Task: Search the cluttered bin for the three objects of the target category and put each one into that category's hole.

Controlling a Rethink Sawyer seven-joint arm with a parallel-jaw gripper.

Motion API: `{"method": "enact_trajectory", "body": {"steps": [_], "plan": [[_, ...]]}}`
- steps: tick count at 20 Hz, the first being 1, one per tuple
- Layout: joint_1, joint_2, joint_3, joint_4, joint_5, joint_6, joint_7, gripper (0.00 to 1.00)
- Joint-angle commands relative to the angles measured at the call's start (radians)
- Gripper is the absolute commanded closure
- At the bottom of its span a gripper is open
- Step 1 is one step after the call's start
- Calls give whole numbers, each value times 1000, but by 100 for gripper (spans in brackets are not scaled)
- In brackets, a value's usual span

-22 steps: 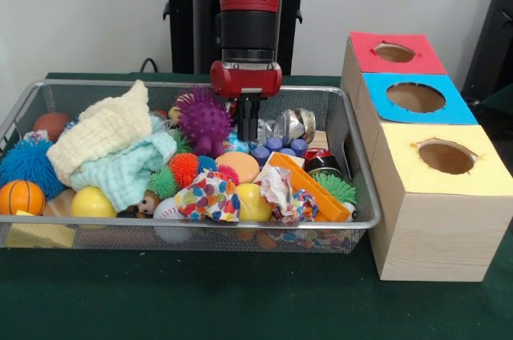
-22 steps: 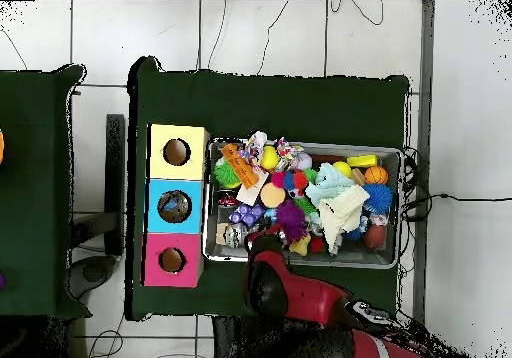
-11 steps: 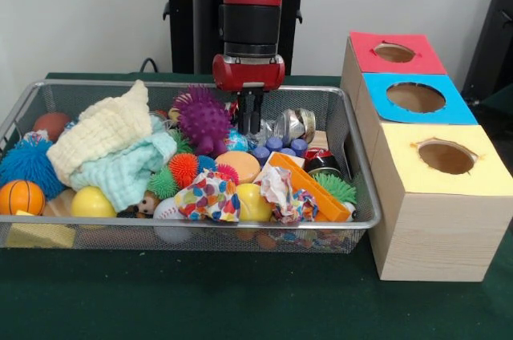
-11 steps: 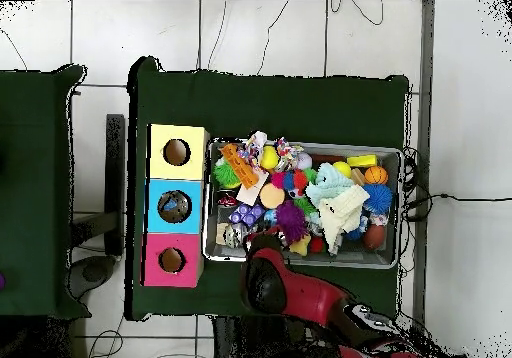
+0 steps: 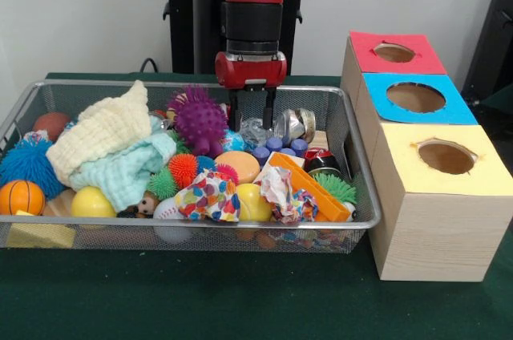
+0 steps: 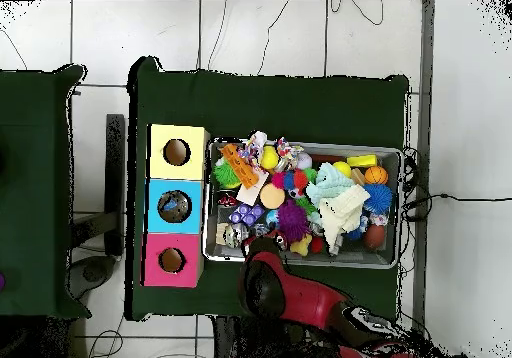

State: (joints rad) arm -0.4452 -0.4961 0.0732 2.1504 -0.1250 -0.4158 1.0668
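My gripper (image 5: 252,125) hangs open in the back middle of the wire bin (image 5: 362,216), its fingers either side of a crumpled clear plastic piece (image 5: 254,132). A purple spiky ball (image 5: 199,120) sits just left of the fingers, and a shiny silver can (image 5: 295,125) lies to their right. A purple-blue thing with round knobs lies just in front of them. Nothing is held. In the overhead view the arm (image 6: 268,282) covers the gripper at the bin's lower left part. Three boxes stand beside the bin, with a red hole (image 5: 393,52), a blue hole (image 5: 415,97) and a yellow hole (image 5: 446,157).
The bin also holds a cream cloth (image 5: 104,127), a mint cloth (image 5: 128,170), a blue spiky ball (image 5: 28,165), a small basketball (image 5: 21,196), yellow balls (image 5: 92,203), an orange block (image 5: 309,186) and patterned paper wads (image 5: 210,195).
The gripper has risen a little and shifted slightly. Its fingers were together before and now stand apart.
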Motion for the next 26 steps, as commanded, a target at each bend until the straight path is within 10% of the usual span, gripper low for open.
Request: {"method": "enact_trajectory", "body": {"steps": [1, 26], "plan": [[-16, 16, 44, -16, 54, 42, 302, 0], [11, 191, 11, -39, 56, -76, 290, 0]]}}
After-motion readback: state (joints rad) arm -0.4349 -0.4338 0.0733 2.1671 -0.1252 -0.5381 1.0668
